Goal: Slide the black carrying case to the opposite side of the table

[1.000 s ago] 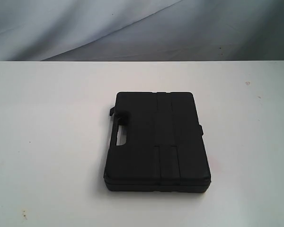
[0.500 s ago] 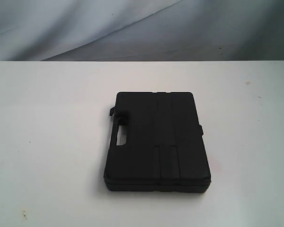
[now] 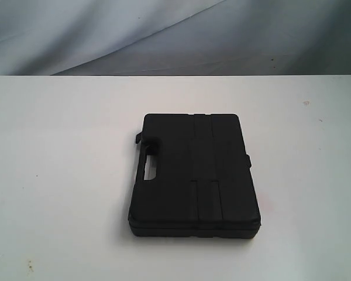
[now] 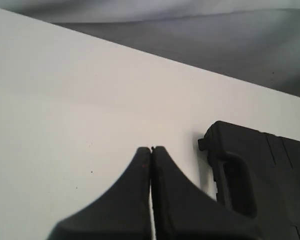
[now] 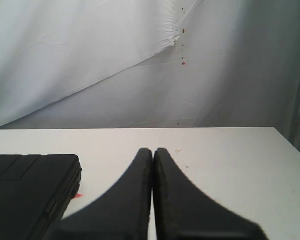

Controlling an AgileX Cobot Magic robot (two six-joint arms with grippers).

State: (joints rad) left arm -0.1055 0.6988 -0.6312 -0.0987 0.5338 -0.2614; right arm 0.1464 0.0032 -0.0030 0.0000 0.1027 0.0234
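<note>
The black carrying case (image 3: 194, 175) lies flat and closed on the white table (image 3: 58, 175), just right of centre in the lower half of the exterior frame. Its cut-out handle (image 3: 148, 167) is turned toward the frame's left, and a small latch (image 3: 247, 160) is seen on its right edge. No arm is shown in that view. The left gripper (image 4: 151, 149) is pressed fully shut and holds nothing; the handle end of the case is near it but apart. The right gripper (image 5: 153, 149) is likewise closed and empty, with the case close by and untouched. The case is judged to be a rigid moulded shell, fairly light and likely to glide on the smooth top. No grasp seems needed: closed fingertips are best set low against the middle of a side wall, so that turning is avoided.
</note>
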